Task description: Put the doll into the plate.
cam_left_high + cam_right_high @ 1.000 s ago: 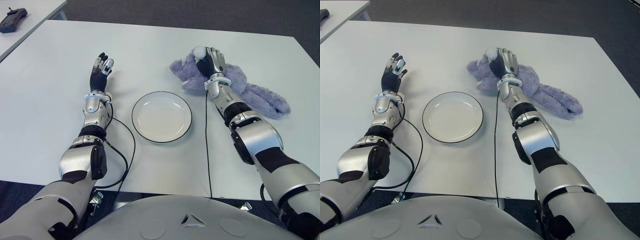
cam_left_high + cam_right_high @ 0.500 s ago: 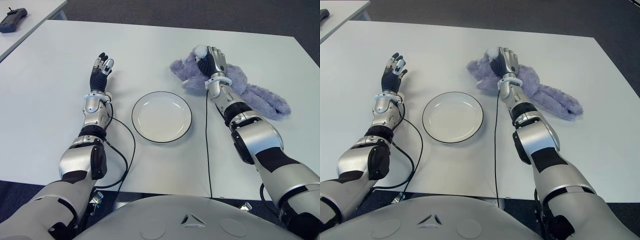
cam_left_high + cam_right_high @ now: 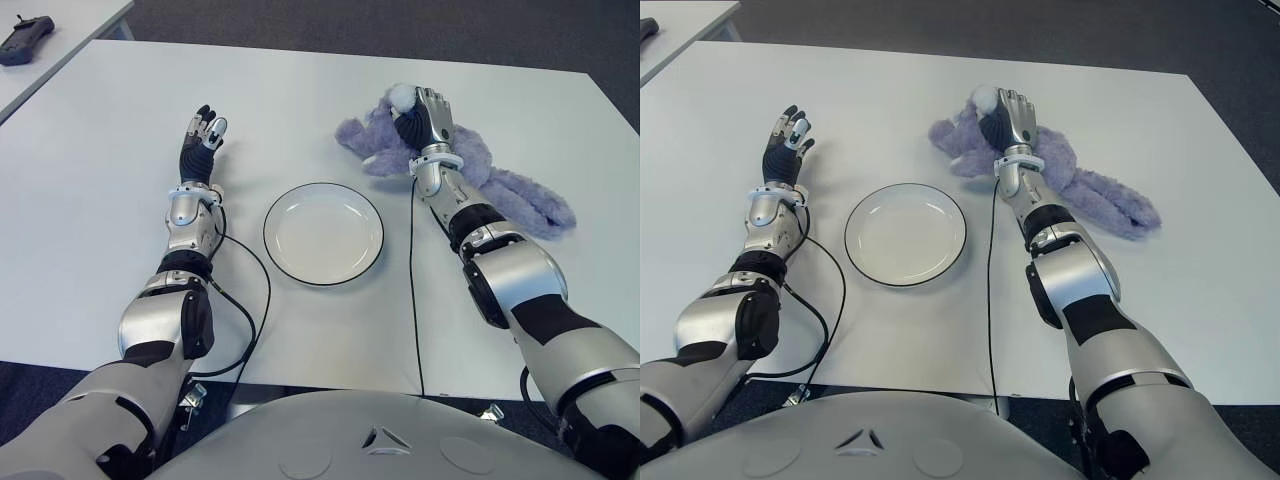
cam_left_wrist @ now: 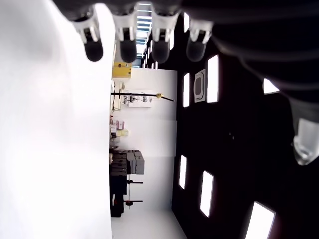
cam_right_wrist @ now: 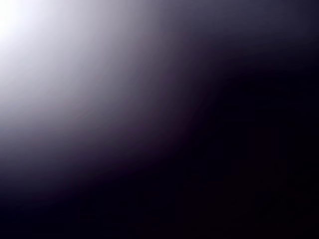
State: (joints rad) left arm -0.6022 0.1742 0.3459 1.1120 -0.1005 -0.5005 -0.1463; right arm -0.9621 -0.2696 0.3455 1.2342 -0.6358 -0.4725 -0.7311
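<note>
A purple plush doll [image 3: 505, 185] lies on the white table [image 3: 90, 190] at the back right, with its short legs toward the plate and its long ears trailing right. My right hand [image 3: 427, 118] sits on top of the doll's body with its fingers curled into the fur beside a white pompom [image 3: 401, 96]. The right wrist view is dark, pressed against the plush. An empty white plate [image 3: 323, 235] with a dark rim stands in the middle, left of the doll. My left hand [image 3: 201, 135] shows left of the plate, its fingers [image 4: 127, 35] spread and holding nothing.
A black cable [image 3: 411, 300] runs from my right wrist down to the table's near edge, and another loops by my left forearm [image 3: 262, 300]. A dark remote [image 3: 25, 40] lies on a separate table at the far left.
My right hand has shifted slightly up and away, and the doll's legs and ears have moved with it. The left hand and the plate have not moved.
</note>
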